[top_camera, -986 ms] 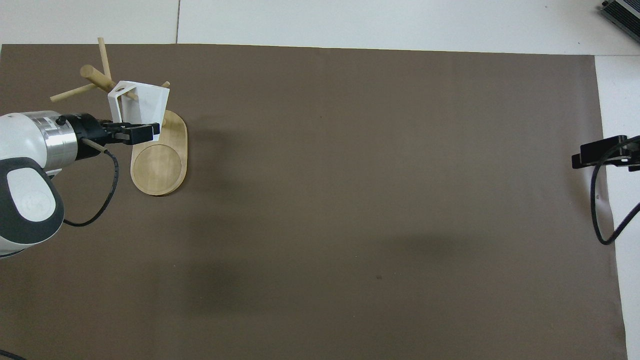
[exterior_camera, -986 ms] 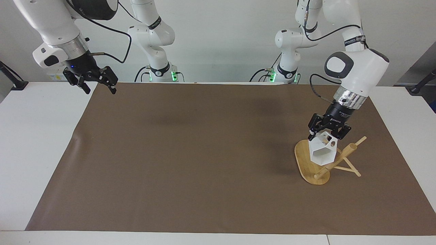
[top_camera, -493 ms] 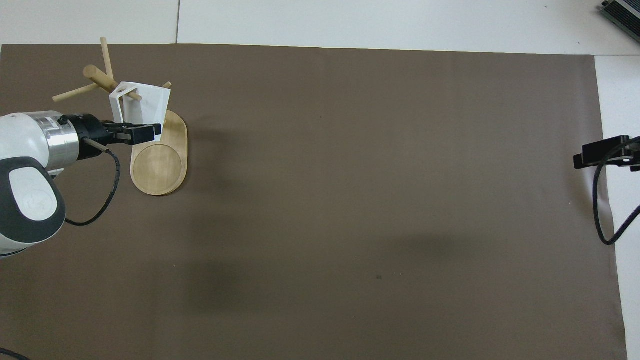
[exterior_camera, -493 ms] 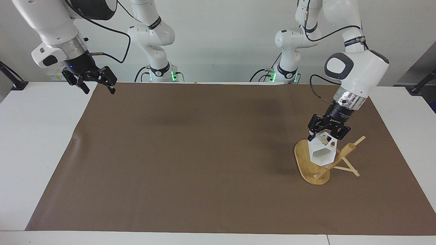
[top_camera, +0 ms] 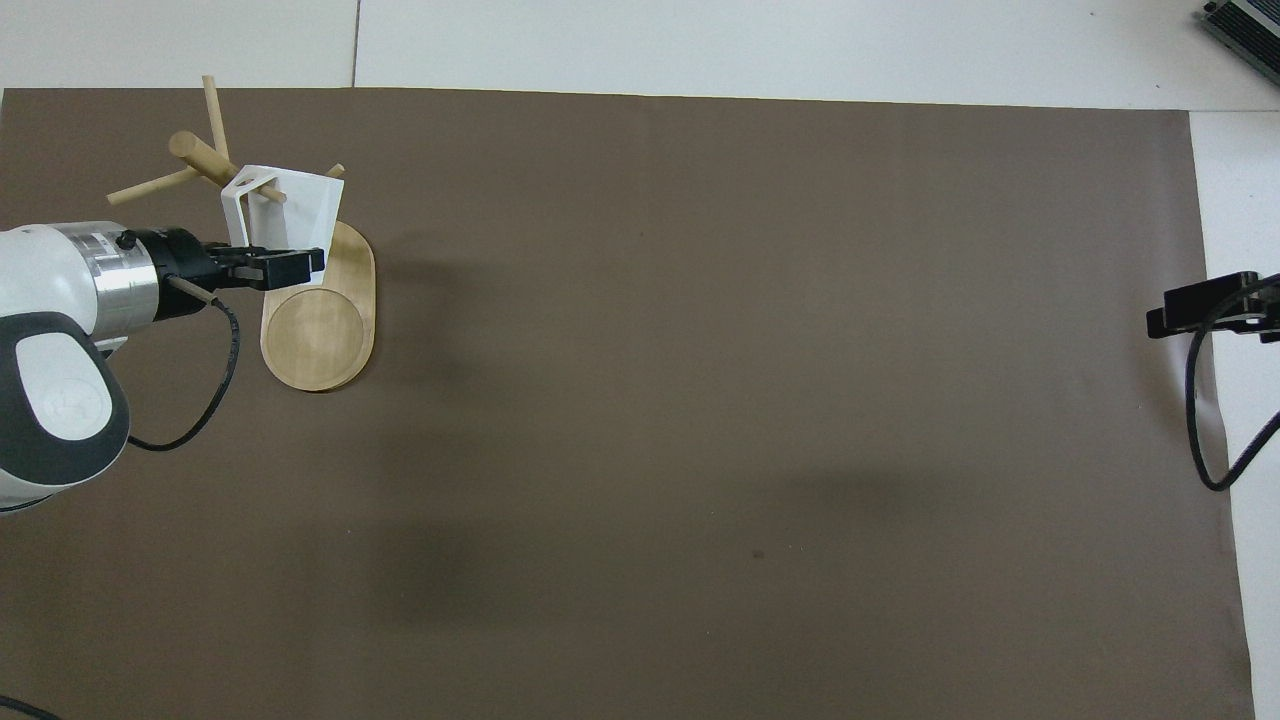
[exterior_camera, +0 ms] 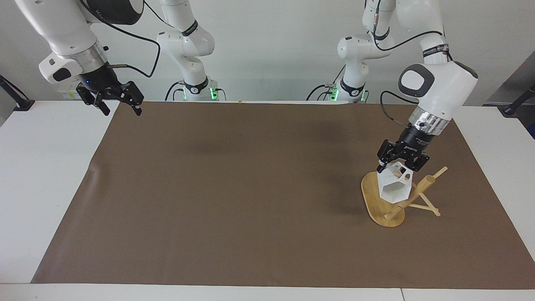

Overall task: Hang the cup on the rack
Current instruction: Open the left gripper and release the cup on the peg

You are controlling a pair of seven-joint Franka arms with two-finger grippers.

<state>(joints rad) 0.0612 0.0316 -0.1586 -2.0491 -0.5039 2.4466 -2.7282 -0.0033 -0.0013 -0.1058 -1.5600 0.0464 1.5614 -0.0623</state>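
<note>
The white faceted cup [exterior_camera: 394, 187] hangs tilted over the bamboo rack's oval base [exterior_camera: 371, 196], right against the post [exterior_camera: 423, 186], with its hexagonal mouth turned away from the robots. My left gripper [exterior_camera: 400, 166] holds the cup across its body next to the handle. In the overhead view, wood shows through the handle of the cup [top_camera: 300, 205], and a peg tip pokes out past its rim. A peg passes through the handle. The left gripper [top_camera: 285, 266] is over the rack base [top_camera: 318, 335]. My right gripper [exterior_camera: 123, 109] waits open in the air at the right arm's end [top_camera: 1162, 316].
A brown mat [exterior_camera: 250, 188] covers most of the white table [exterior_camera: 42, 175]. The rack stands near the mat's edge at the left arm's end. A black cable [top_camera: 1200, 440] hangs from the right arm.
The left gripper and cup have shifted very slightly against the rack, and the rack's pegs nudged a little with them. The right gripper has barely moved.
</note>
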